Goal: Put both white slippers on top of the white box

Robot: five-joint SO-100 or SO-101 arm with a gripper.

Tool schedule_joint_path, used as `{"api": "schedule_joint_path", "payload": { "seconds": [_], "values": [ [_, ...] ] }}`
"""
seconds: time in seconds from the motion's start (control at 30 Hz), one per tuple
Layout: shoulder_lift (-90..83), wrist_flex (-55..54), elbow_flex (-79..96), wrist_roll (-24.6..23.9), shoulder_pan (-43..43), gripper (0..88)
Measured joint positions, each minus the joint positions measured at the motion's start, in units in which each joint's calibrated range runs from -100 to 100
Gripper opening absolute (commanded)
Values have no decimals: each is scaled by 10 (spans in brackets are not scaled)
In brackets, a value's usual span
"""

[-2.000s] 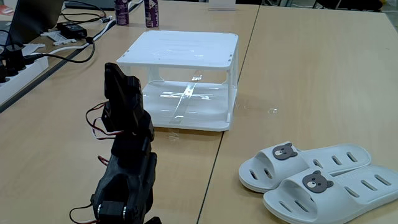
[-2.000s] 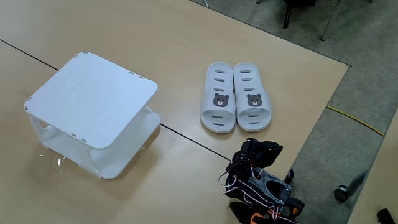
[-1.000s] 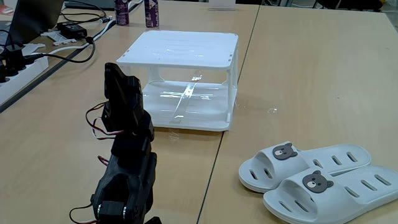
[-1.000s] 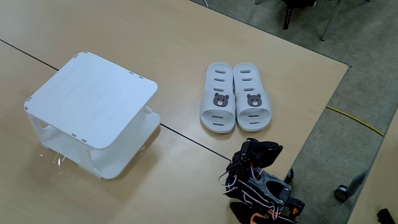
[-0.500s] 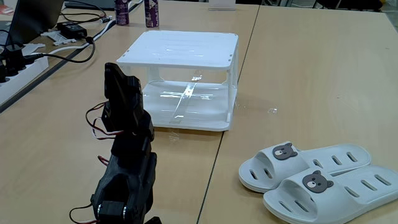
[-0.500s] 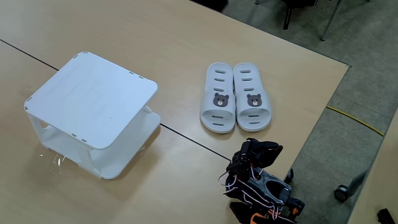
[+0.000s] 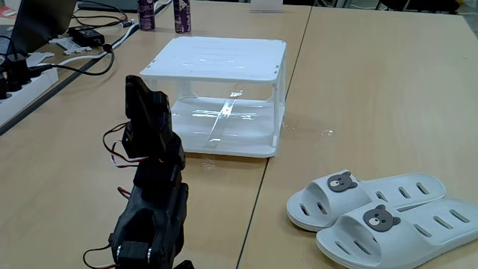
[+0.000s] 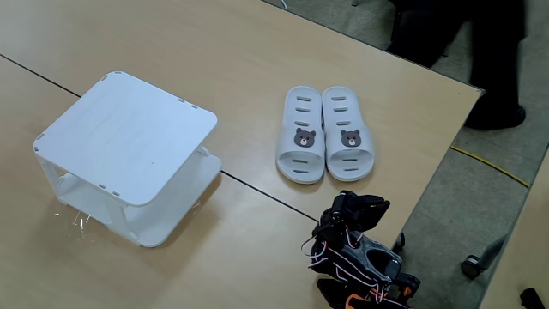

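Resting side by side and touching on the wooden table [image 7: 373,97], the two white slippers [image 7: 388,213] lie flat, soles down, each strap showing a small bear face. In a fixed view they sit at the lower right; in another fixed view the white slippers [image 8: 326,133] lie near the table's right edge, just beyond the folded arm. The white box [image 7: 220,93] stands upright, well apart from the slippers, with its flat top bare and its glossy lower shelf catching light reflections. From above, the white box [image 8: 129,154] stands at the left of the table, across a seam between two tabletops. The black arm [image 7: 153,187] is folded upright on the near side of the table, with red and white wires along its joints. The gripper [image 8: 360,208] points mostly upward without touching the slippers; whether its fingers are spread or pressed together cannot be told. Cables and a power strip [image 7: 22,82] lie at the far left. A dark-clothed person [image 8: 480,51] stands on the floor beyond the table's far corner
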Motion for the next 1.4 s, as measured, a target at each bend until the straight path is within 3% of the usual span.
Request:
{"api": "schedule_joint_path", "payload": {
  "seconds": [0.2, 0.63, 0.87, 1.07, 1.4],
  "values": [
    [131, 0, 4, 0, 0, 7],
    [855, 7, -7, 0, 17, 7],
    [1089, 8, -18, 0, 22, 7],
    [1211, 8, -51, 0, 94, 7],
    [1353, 8, -164, 0, 302, 7]
  ]
}}
